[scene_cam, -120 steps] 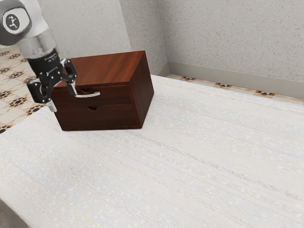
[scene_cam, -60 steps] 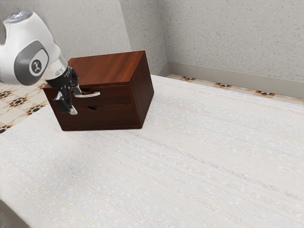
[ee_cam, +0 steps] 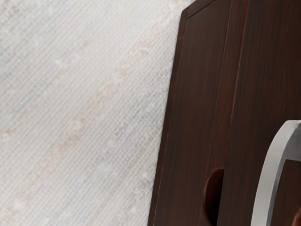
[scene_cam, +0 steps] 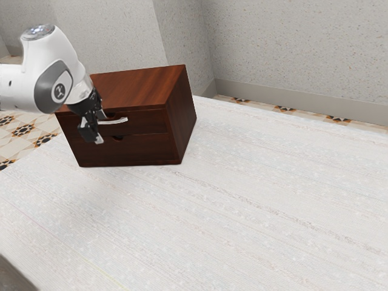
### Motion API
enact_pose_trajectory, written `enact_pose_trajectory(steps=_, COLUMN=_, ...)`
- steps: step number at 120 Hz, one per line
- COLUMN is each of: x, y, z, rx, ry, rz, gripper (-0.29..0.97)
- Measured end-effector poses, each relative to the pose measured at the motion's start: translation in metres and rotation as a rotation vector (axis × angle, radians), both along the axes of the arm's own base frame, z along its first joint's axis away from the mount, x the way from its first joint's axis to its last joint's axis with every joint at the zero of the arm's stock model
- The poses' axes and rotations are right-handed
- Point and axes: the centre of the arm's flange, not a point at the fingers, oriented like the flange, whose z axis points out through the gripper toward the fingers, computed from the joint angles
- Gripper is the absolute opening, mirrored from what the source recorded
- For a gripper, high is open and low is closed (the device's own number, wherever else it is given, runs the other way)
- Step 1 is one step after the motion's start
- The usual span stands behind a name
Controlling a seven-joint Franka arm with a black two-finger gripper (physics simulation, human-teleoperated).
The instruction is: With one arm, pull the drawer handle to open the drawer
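A dark wooden cabinet point(scene_cam: 142, 91) with two drawers stands at the back of the table on the exterior view's left. The upper drawer point(scene_cam: 142, 120) carries a curved silver handle point(scene_cam: 113, 120) and sits flush with the lower drawer front point(scene_cam: 142, 147). My black gripper point(scene_cam: 91, 128) hangs in front of the cabinet at the handle's left end, open, with the handle not between its fingers. In the wrist view the handle point(ee_cam: 275, 174) runs close by the hand, beside the lower drawer front point(ee_cam: 193, 117) and its finger recess point(ee_cam: 214, 193).
The pale table point(scene_cam: 242, 200) stretches wide in front of the cabinet and to the exterior view's right. A grey wall point(scene_cam: 291, 42) runs behind. Patterned floor tiles point(scene_cam: 18, 130) lie beyond the table edge on the left.
My arm has swung down and in toward the cabinet front. The gripper went from standing off the cabinet's left corner to sitting at the handle's left end. The drawer has not moved.
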Motion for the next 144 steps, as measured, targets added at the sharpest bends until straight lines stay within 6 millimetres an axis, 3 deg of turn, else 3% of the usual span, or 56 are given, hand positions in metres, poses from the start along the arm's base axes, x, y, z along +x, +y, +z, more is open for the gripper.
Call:
enact_pose_trajectory(steps=85, x=0.025, y=0.01, z=-0.018, rx=0.028, ry=0.026, rz=0.003, gripper=0.55)
enact_pose_trajectory(steps=108, x=0.027, y=0.012, z=-0.032, rx=0.014, ry=0.044, rz=0.006, gripper=0.52)
enact_pose_trajectory(steps=144, x=0.023, y=0.01, z=-0.035, rx=0.001, ry=0.07, rz=0.008, gripper=0.35)
